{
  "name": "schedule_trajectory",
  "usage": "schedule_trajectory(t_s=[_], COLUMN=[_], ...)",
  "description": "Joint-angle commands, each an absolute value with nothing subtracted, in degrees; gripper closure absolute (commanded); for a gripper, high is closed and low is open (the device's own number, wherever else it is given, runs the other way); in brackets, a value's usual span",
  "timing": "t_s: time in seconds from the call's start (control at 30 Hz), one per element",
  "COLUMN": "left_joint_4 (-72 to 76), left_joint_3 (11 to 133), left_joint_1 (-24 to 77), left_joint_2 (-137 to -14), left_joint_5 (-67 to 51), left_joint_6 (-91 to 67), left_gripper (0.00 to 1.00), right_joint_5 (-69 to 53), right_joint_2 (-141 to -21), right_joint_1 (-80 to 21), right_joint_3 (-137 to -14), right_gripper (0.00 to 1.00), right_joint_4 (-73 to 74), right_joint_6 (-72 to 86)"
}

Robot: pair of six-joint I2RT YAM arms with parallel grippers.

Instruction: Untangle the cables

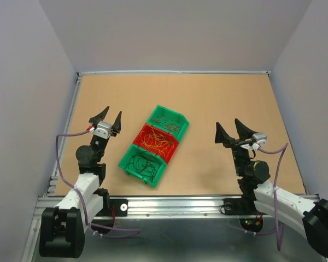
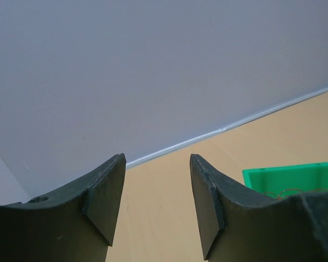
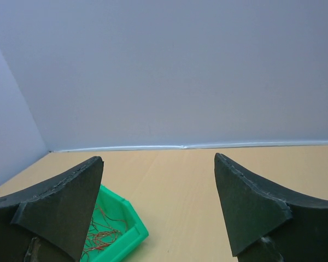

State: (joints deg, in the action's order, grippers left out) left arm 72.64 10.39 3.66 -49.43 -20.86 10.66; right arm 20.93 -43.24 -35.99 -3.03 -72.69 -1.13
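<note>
Nearest my end: left gripper [image 1: 112, 111] and right gripper [image 1: 228, 123], jaws spread, holding nothing. Between them, the hair-thin curly wire cables [image 1: 155, 142] lie in three plastic bins (near green bin [image 1: 160, 173], red bin [image 1: 174, 151], far green bin [image 1: 183, 130]) on the tan wooden table [image 1: 218, 98].

Three open plastic bins touch in a diagonal row at the centre of the tan tabletop [image 1: 235, 98]: upper green bin [image 1: 184, 126], red bin [image 1: 175, 148], lower green bin [image 1: 160, 173]. Pale walls [image 1: 175, 33] enclose it.
</note>
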Motion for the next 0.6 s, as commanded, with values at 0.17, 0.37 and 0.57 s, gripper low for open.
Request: schedule_trajectory(t_s=[0.17,0.37,0.57], left_joint_4=[85.8,85.4,85.5], left_joint_3=[11.2,11.7,11.8], left_joint_1=[3.7,3.7,3.7], left_joint_2=[-50.0,-51.1,-51.4], left_joint_5=[-22.0,-22.0,-22.1], left_joint_6=[12.4,12.8,13.0], left_gripper=[0.38,0.38,0.38], right_joint_5=[19.8,19.7,19.8], right_joint_2=[-43.8,-44.1,-43.9], right_joint_1=[-36.1,-36.2,-36.2], right_joint_3=[0.7,0.6,0.7], right_gripper=[0.13,0.13,0.13], right_joint_4=[-93.4,-93.5,-93.5], right_joint_6=[-1.6,-1.3,-1.5])
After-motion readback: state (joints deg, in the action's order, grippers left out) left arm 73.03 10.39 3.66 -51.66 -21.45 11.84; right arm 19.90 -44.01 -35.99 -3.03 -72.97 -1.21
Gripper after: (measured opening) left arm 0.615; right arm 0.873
